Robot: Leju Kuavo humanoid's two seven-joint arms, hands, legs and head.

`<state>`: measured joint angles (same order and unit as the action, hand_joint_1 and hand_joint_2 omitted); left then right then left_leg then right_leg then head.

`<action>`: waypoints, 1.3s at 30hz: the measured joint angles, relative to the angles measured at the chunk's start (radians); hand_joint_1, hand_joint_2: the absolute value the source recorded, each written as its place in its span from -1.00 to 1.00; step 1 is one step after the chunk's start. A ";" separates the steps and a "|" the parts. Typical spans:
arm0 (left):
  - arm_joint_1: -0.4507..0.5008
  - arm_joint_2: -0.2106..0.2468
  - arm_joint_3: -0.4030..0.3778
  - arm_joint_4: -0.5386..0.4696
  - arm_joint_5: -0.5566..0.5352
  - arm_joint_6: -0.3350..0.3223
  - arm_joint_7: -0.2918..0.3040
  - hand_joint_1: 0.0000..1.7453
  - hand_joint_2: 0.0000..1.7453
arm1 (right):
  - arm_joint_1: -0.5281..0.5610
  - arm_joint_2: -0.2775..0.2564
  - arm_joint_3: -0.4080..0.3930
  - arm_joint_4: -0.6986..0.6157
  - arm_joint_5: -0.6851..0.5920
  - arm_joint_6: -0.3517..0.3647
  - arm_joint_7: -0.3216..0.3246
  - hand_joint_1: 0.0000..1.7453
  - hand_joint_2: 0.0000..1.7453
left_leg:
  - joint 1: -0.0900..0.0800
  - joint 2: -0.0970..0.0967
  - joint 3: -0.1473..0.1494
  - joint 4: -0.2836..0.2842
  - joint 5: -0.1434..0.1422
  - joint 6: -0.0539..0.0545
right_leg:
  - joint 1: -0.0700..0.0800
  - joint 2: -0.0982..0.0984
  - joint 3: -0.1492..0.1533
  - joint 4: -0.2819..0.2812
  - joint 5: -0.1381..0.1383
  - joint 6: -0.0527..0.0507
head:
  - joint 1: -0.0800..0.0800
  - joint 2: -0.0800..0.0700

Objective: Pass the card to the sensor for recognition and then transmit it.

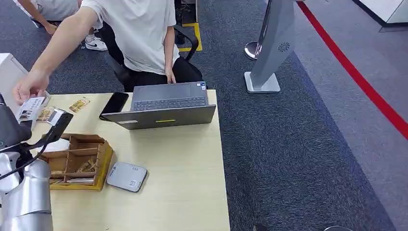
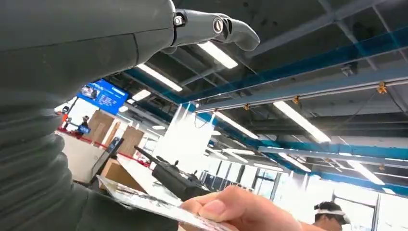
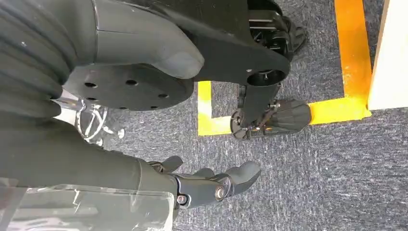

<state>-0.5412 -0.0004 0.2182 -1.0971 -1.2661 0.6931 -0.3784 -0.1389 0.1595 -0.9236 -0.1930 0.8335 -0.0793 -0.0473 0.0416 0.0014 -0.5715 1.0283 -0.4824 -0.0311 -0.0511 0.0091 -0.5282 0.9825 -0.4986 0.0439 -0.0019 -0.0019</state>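
The card (image 1: 31,109) is a printed white card at the table's far left, pinched from above by a person's hand (image 1: 29,85). My left hand (image 1: 10,129) is just below and beside it. In the left wrist view the person's fingers (image 2: 226,208) grip the card (image 2: 144,201), while one of my fingers (image 2: 216,26) stretches out well apart from it. The grey sensor pad (image 1: 126,176) lies flat on the table near the front. My right hand (image 3: 211,185) hangs over the carpet, fingers loosely apart and holding nothing.
A wooden compartment box (image 1: 102,166) stands left of the sensor. An open laptop (image 1: 166,103), a black phone (image 1: 114,103) and loose cards (image 1: 79,104) lie at the table's far side, where a person sits. A grey kiosk stand (image 1: 269,53) rises on the carpet to the right.
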 joint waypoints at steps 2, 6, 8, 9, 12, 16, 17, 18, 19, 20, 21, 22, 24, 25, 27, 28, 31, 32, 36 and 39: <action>-0.005 -0.002 0.000 0.005 0.006 0.000 0.000 -1.00 1.00 | 0.000 0.000 -0.001 0.000 -0.001 0.000 0.000 -1.00 1.00 | 0.000 0.000 0.000 0.000 0.000 0.000 | 0.000 0.000 0.000 0.000 0.000 0.000 | 0.000 0.000; -0.018 -0.010 0.000 0.019 0.013 0.000 0.000 1.00 1.00 | 0.001 0.000 -0.005 0.000 -0.002 -0.003 0.000 -1.00 1.00 | 0.000 0.000 0.000 0.000 0.000 0.000 | 0.000 0.000 0.000 0.000 0.000 0.000 | 0.000 0.000; -0.023 -0.013 0.000 0.025 0.006 0.000 -0.001 1.00 1.00 | 0.001 0.000 -0.007 0.000 -0.002 -0.005 0.000 -1.00 1.00 | 0.000 0.000 0.000 0.000 0.000 0.000 | 0.000 0.000 0.000 0.000 0.000 0.000 | 0.000 0.000; -0.024 -0.015 0.000 0.029 0.001 0.000 -0.003 1.00 1.00 | 0.001 0.000 -0.007 0.000 -0.001 -0.006 0.000 -1.00 1.00 | 0.000 0.000 0.000 0.000 0.000 0.000 | 0.000 0.000 0.000 0.000 0.000 0.000 | 0.000 0.000; -0.024 -0.016 -0.001 0.038 -0.004 0.000 -0.015 1.00 1.00 | 0.001 0.000 -0.008 0.000 0.000 -0.006 -0.003 -1.00 1.00 | 0.000 0.000 0.000 0.000 0.000 0.000 | 0.000 0.000 0.000 0.000 0.000 0.000 | 0.000 0.000; -0.024 -0.016 -0.001 0.047 -0.002 0.000 -0.022 1.00 1.00 | 0.002 0.000 -0.010 0.000 0.005 -0.006 -0.003 -1.00 1.00 | 0.000 0.000 0.000 0.000 0.000 0.000 | 0.000 0.000 0.000 0.000 0.000 0.000 | 0.000 0.000; -0.023 -0.017 -0.001 0.047 0.000 0.000 -0.024 1.00 1.00 | 0.002 0.000 -0.010 0.000 0.010 -0.006 -0.003 -1.00 1.00 | 0.000 0.000 0.000 0.000 0.000 0.000 | 0.000 0.000 0.000 0.000 0.000 0.000 | 0.000 0.000; -0.023 -0.017 -0.001 0.047 0.001 0.000 -0.025 1.00 1.00 | 0.002 0.000 -0.010 0.000 0.012 -0.004 -0.004 -1.00 1.00 | 0.000 0.000 0.000 0.000 0.000 0.000 | 0.000 0.000 0.000 0.000 0.000 0.000 | 0.000 0.000; -0.023 -0.016 -0.001 0.047 0.003 0.000 -0.026 1.00 1.00 | 0.002 0.000 -0.010 0.000 0.012 -0.004 -0.006 -1.00 1.00 | 0.000 0.000 0.000 0.000 0.000 0.000 | 0.000 0.000 0.000 0.000 0.000 0.000 | 0.000 0.000; -0.023 -0.016 -0.001 0.048 0.006 0.000 -0.027 1.00 1.00 | 0.002 0.000 -0.010 0.000 0.013 -0.002 -0.006 -1.00 1.00 | 0.000 0.000 0.000 0.000 0.000 0.000 | 0.000 0.000 0.000 0.000 0.000 0.000 | 0.000 0.000; -0.023 -0.016 -0.001 0.050 0.010 0.000 -0.027 1.00 1.00 | 0.002 0.000 -0.011 0.000 0.014 0.001 -0.006 -1.00 1.00 | 0.000 0.000 0.000 0.000 0.000 0.000 | 0.000 0.000 0.000 0.000 0.000 0.000 | 0.000 0.000; -0.023 -0.016 -0.001 0.051 0.012 0.000 -0.029 1.00 1.00 | 0.002 0.000 -0.011 0.000 0.014 0.004 -0.006 -1.00 1.00 | 0.000 0.000 0.000 0.000 0.000 0.000 | 0.000 0.000 0.000 0.000 0.000 0.000 | 0.000 0.000; -0.023 -0.014 -0.001 0.056 0.015 0.000 -0.032 1.00 1.00 | 0.002 0.000 -0.011 0.000 0.015 0.006 -0.007 -1.00 1.00 | 0.000 0.000 0.000 0.000 0.000 0.000 | 0.000 0.000 0.000 0.000 0.000 0.000 | 0.000 0.000; -0.023 -0.013 -0.001 0.057 0.016 0.000 -0.033 1.00 1.00 | 0.002 0.000 -0.011 0.000 0.015 0.006 -0.007 -1.00 1.00 | 0.000 0.000 0.000 0.000 0.000 0.000 | 0.000 0.000 0.000 0.000 0.000 0.000 | 0.000 0.000; -0.023 -0.012 -0.001 0.062 0.017 0.000 -0.036 1.00 1.00 | 0.002 0.000 -0.011 0.000 0.016 0.006 -0.008 -1.00 1.00 | 0.000 0.000 0.000 0.000 0.000 0.000 | 0.000 0.000 0.000 0.000 0.000 0.000 | 0.000 0.000; -0.023 -0.012 -0.001 0.063 0.018 0.000 -0.039 1.00 1.00 | 0.002 0.000 -0.011 0.000 0.016 0.006 -0.008 -1.00 1.00 | 0.000 0.000 0.000 0.000 0.000 0.000 | 0.000 0.000 0.000 0.000 0.000 0.000 | 0.000 0.000; -0.022 -0.012 -0.001 0.066 0.018 0.000 -0.042 1.00 1.00 | 0.002 0.001 -0.011 0.000 0.016 0.006 -0.008 -1.00 1.00 | 0.000 0.000 0.000 0.000 0.000 0.000 | 0.000 0.000 0.000 0.000 0.000 0.000 | 0.000 0.000; -0.023 -0.011 -0.001 0.069 0.023 0.000 -0.042 1.00 1.00 | 0.002 0.001 -0.011 0.000 0.017 0.006 -0.007 -1.00 1.00 | 0.000 0.000 0.000 0.000 0.000 0.000 | 0.000 0.000 0.000 0.000 0.000 0.000 | 0.000 0.000; -0.023 -0.008 -0.001 0.081 0.040 0.000 -0.042 1.00 1.00 | 0.002 0.001 -0.015 0.000 0.017 0.006 -0.008 -1.00 1.00 | 0.000 0.000 0.000 0.000 0.000 0.000 | 0.000 0.000 0.000 0.000 0.000 0.000 | 0.000 0.000; -0.023 -0.008 -0.001 0.086 0.041 0.000 -0.042 1.00 1.00 | 0.002 0.001 -0.015 0.000 0.017 0.006 -0.008 -1.00 1.00 | 0.000 0.000 0.000 0.000 0.000 0.000 | 0.000 0.000 0.000 0.000 0.000 0.000 | 0.000 0.000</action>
<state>-0.5640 -0.0084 0.2174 -1.0109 -1.2249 0.6931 -0.4204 -0.1369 0.1606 -0.9388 -0.1930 0.8503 -0.0729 -0.0549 0.0416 0.0015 -0.5717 1.0283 -0.4824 -0.0311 -0.0511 0.0092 -0.5283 0.9825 -0.4986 0.0439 -0.0023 -0.0019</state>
